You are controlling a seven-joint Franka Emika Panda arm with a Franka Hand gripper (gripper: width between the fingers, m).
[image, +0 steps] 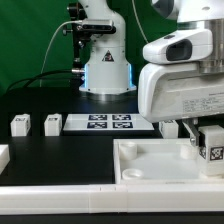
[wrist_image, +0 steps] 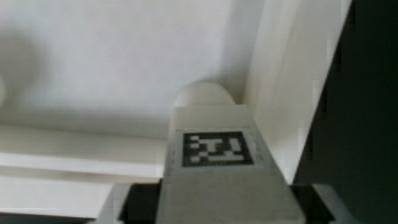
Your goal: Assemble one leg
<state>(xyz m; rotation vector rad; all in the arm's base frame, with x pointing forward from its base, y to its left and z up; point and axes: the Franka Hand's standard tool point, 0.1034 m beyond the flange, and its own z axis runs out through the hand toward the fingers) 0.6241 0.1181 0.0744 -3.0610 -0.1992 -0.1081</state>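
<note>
My gripper (image: 207, 134) is shut on a leg (image: 212, 148), a small white block with a black-and-white tag. It holds the leg over the right part of the large white tray-like part (image: 150, 160). In the wrist view the leg (wrist_image: 217, 140) runs out from between the fingers (wrist_image: 141, 202), tag face up. Its square end lies over the round socket in the tray's inner corner (wrist_image: 267, 60), next to the raised rim. I cannot tell whether the end touches the tray. Two more legs (image: 20, 124) (image: 51, 123) stand on the black table at the exterior view's left.
The marker board (image: 110, 122) lies flat behind the tray, in front of the robot base (image: 105, 70). Another white part (image: 3, 156) shows at the exterior view's left edge. A green backdrop stands behind.
</note>
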